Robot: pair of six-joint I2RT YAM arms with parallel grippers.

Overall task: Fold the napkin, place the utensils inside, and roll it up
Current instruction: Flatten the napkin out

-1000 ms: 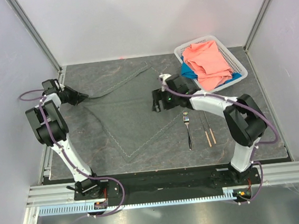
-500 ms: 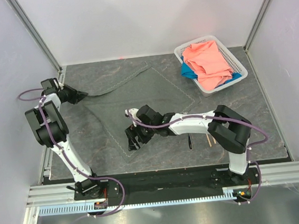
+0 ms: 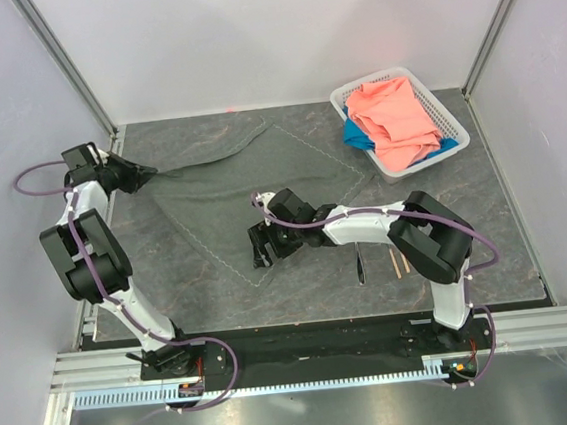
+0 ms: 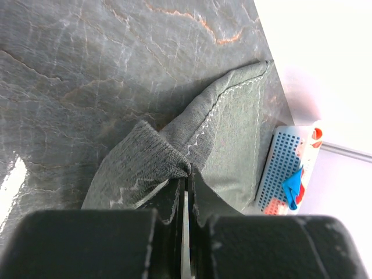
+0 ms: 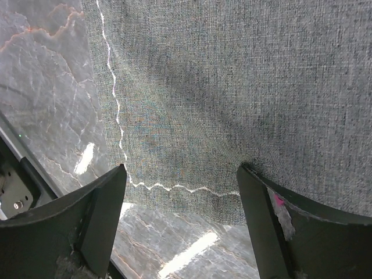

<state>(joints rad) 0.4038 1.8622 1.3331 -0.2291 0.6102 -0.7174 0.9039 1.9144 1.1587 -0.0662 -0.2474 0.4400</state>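
— Lying mostly flat across the middle of the table [image 3: 485,213], the napkin [image 3: 261,189] is seen. Where is it held?

— Its far left corner is pinched by the left gripper [image 4: 186,181]. The fingers are pressed together on a bunched fold raised off the tabletop.

— And the right gripper [image 5: 181,177]?

— It is spread wide over the napkin's near corner, with the stitched hem framed between its fingers. Whether the cloth is touched cannot be told.

— And the utensils?

— The fork [image 3: 359,265] and chopsticks [image 3: 400,262] are laid on bare table just right of the napkin, partly hidden by the right arm. A salmon cloth [image 3: 393,122] and a blue cloth [image 3: 357,138] are kept in the white basket [image 3: 453,126] at the far right.
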